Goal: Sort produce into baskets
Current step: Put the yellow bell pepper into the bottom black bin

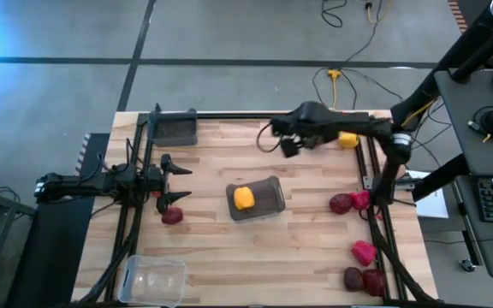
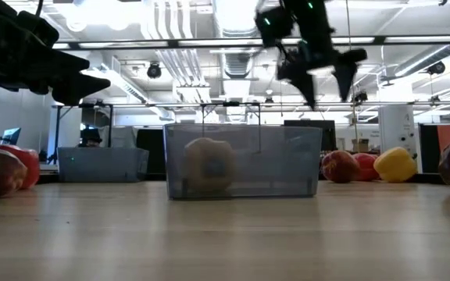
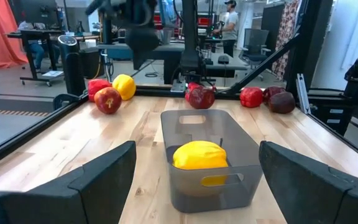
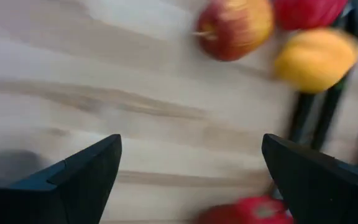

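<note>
High view: right gripper (image 1: 288, 145) jaws open mid-table; left gripper (image 1: 181, 182) jaws open, left edge.

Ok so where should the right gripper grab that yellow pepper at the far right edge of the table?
Probably from above, fingers across the rounded body of the yellow pepper. It sits against the table's rail with a red-yellow apple and a red pepper close by, so a sideways approach looks crowded. The right gripper hovers open nearby.
</note>
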You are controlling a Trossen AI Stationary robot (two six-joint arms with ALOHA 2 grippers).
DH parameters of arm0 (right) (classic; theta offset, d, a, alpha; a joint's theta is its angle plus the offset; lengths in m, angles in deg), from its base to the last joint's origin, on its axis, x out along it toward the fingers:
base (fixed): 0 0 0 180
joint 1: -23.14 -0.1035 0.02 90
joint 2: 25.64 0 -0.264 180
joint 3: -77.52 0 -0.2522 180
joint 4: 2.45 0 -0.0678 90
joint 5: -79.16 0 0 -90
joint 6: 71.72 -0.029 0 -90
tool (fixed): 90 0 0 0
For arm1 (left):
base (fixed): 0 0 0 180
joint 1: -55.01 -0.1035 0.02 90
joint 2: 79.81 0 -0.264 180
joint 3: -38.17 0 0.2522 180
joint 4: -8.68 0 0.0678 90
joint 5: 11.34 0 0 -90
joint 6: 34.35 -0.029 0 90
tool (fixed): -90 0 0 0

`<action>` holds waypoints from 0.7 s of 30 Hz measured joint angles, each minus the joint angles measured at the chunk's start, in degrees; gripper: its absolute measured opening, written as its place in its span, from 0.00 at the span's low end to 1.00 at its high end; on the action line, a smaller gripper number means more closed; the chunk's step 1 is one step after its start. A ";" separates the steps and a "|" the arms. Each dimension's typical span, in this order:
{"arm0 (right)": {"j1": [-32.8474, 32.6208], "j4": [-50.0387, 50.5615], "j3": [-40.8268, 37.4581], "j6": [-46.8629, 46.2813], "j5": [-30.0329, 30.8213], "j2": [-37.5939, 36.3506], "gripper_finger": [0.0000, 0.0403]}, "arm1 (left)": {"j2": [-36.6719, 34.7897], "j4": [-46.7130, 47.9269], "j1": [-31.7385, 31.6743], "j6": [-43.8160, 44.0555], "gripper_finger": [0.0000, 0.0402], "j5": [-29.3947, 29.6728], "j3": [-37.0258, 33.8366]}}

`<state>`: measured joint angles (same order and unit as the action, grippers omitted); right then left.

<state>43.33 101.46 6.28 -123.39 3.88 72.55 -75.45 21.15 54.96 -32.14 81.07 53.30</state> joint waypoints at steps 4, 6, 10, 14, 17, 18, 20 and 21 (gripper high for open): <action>7.01 -0.06 -6.96 22.04 0.64 -3.41 0.94 | 0.00 0.00 0.02 0.00 0.81 0.00 0.00; 10.24 -0.06 -9.41 34.72 2.17 -4.29 0.94 | 0.00 0.00 0.00 0.00 0.81 0.00 0.00; 16.01 -0.22 -13.41 54.94 5.27 -4.35 0.94 | 0.01 0.02 0.01 0.00 0.81 0.52 0.00; 22.71 -1.43 -17.99 63.69 8.45 -3.13 0.94 | 0.04 0.02 0.02 -0.02 0.81 4.63 0.00; 27.94 -5.11 -21.08 64.86 9.45 -1.53 0.94 | 0.04 0.02 0.00 0.00 0.81 7.50 0.00; 29.13 -6.88 -21.48 65.51 9.17 -0.97 0.94 | 0.05 -0.01 0.00 -0.01 0.81 7.60 0.00; 30.33 -11.87 -21.64 66.54 8.95 0.36 0.94 | 0.10 -0.01 0.02 0.00 0.81 7.57 0.00; 30.84 -14.11 -21.59 66.94 9.13 1.08 0.94 | 0.10 0.04 0.00 0.00 0.81 7.58 0.00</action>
<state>74.17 87.35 -15.31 -56.44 13.02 73.64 -75.35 21.19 54.96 -32.14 88.65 53.30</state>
